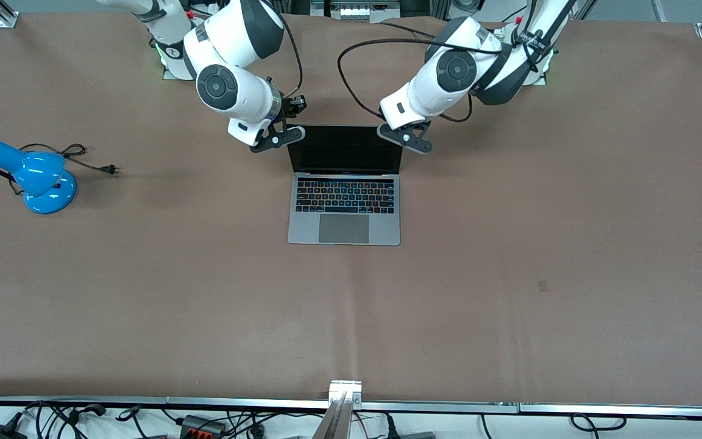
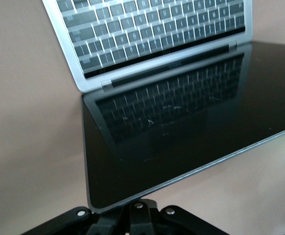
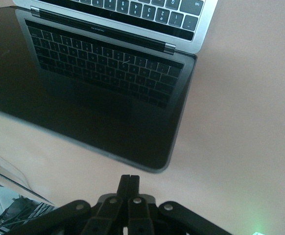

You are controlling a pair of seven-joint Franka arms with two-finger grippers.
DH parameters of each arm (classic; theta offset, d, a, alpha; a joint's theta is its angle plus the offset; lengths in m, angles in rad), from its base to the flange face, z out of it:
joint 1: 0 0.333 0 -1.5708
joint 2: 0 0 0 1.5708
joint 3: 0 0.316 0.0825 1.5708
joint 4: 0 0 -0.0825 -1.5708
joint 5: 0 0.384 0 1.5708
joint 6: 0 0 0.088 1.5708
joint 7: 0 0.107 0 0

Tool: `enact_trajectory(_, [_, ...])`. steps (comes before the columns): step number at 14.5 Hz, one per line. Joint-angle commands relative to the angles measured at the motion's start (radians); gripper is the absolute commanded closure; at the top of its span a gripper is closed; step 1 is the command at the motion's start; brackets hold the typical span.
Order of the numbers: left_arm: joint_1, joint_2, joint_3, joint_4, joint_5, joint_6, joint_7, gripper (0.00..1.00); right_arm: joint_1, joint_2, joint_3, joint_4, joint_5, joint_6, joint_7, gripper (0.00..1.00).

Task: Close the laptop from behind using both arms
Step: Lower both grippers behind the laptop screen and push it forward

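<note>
Since closing needs a push from the back, laptop (image 1: 344,201) sits open mid-table, keyboard nearest the camera, screen upright; right gripper (image 1: 279,135) and left gripper (image 1: 409,136), fingers pressed together, sit at its top corners.

Both arms (image 1: 235,67) are showing glossy white rounded shells, dark grey joint bands and round dark joint caps. Black cables (image 1: 351,67) are looping off them. The black linkage grippers (image 3: 130,210) are carrying small silver screws.
</note>
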Motion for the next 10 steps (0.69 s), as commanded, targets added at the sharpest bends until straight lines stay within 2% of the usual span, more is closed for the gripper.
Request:
enact_trajectory(1, [0.010, 0.082, 0.011, 0.099, 0.068, -0.017, -0.052, 1.00, 0.019, 0.011, -0.014, 0.014, 0.019, 0.008, 0.018, 1.00])
enact_trajectory(5, [0.012, 0.159, 0.017, 0.156, 0.135, -0.006, -0.085, 1.00, 0.019, 0.034, -0.014, 0.021, 0.017, 0.101, 0.017, 1.00])
enact_trajectory(10, [0.007, 0.240, 0.045, 0.236, 0.188, -0.009, -0.110, 1.00, 0.017, 0.123, -0.015, 0.141, 0.016, 0.118, 0.017, 1.00])
